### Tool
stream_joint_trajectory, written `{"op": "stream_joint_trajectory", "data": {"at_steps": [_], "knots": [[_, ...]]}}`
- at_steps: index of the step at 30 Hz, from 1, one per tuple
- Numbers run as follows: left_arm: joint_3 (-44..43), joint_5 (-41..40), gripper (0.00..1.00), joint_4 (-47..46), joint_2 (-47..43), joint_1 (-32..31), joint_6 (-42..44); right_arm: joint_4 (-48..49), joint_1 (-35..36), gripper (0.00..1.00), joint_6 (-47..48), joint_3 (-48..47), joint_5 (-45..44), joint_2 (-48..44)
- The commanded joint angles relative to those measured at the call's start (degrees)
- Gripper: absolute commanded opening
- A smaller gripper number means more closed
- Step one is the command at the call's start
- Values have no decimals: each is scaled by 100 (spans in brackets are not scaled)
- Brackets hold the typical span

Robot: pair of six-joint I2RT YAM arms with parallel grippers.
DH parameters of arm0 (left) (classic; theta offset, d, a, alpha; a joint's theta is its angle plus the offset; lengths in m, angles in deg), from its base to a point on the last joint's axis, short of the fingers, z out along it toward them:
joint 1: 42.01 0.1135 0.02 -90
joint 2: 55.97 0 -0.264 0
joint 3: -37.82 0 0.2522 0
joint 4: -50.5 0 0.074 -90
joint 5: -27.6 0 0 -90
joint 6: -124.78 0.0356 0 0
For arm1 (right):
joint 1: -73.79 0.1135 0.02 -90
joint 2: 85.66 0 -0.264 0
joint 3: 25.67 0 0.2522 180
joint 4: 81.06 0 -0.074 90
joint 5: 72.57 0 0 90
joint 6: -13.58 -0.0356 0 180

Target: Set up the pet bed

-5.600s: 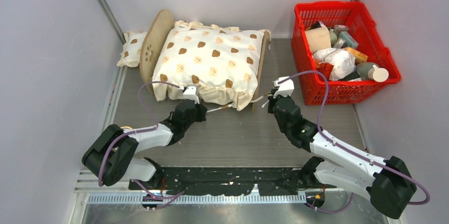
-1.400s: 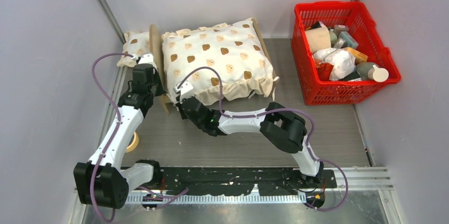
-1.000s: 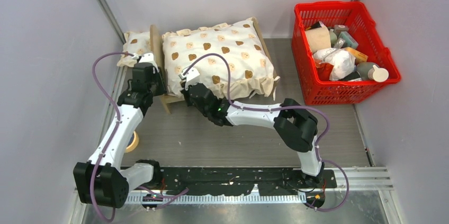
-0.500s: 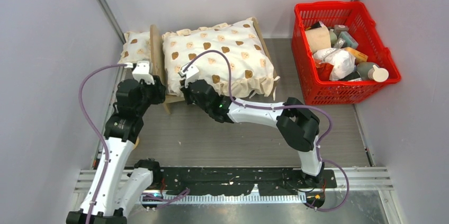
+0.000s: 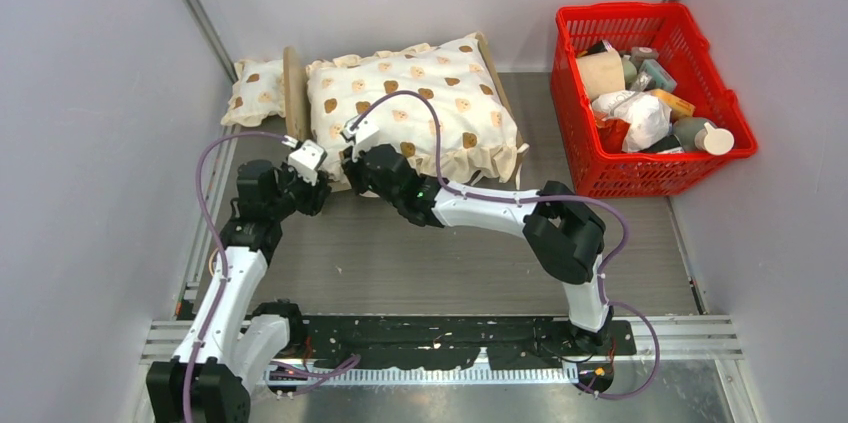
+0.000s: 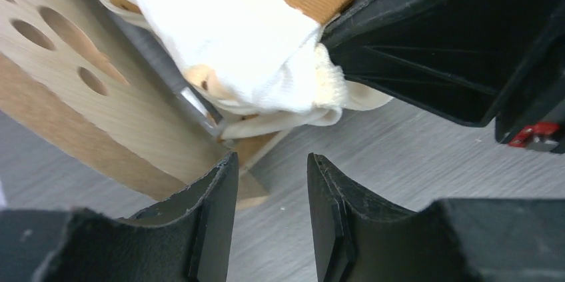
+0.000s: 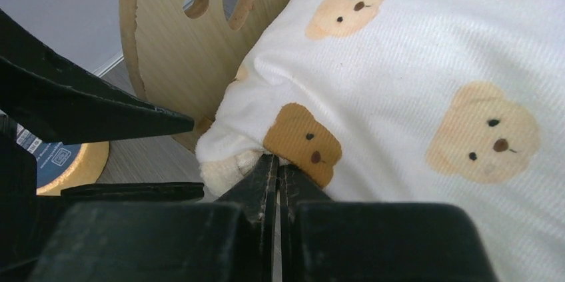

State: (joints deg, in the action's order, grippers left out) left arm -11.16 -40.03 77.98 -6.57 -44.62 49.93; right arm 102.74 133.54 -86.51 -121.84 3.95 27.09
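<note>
The pet bed (image 5: 293, 83) stands upright at the back left, its wooden paw-print headboard (image 7: 173, 49) on the left end. The bear-print cushion (image 5: 415, 103) lies on it. My right gripper (image 7: 276, 162) is shut on the cushion's (image 7: 413, 75) near left corner, where the ruffle bunches at the fingertips. My left gripper (image 6: 272, 162) is open and empty, well above the table just in front of the headboard's (image 6: 66, 115) foot and next to the right fingers (image 6: 433, 49). In the top view the left gripper (image 5: 318, 191) sits at the bed's front left corner.
A small bear-print pillow (image 5: 250, 91) lies behind the headboard against the left wall. A red basket (image 5: 650, 93) full of assorted items stands at the back right. A tape roll (image 7: 66, 162) lies on the table near the left arm.
My left gripper let go of the headboard, opened, and drew back and right to the bed's front left corner. The right gripper stayed pinched on the cushion corner.
</note>
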Motion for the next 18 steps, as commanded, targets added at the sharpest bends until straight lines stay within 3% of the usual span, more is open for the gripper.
{"op": "stream_joint_trajectory", "data": {"at_steps": [1,11,18], "knots": [[-217,555,45,-513,-80,156,996,424,-66,5,-133,-61,232,-295],[-377,714,40,-37,319,156,2294,659,-262,5,-292,231,489,-423],[-381,816,40,-252,546,156,2449,763,-341,5,-321,329,551,-499]]}}
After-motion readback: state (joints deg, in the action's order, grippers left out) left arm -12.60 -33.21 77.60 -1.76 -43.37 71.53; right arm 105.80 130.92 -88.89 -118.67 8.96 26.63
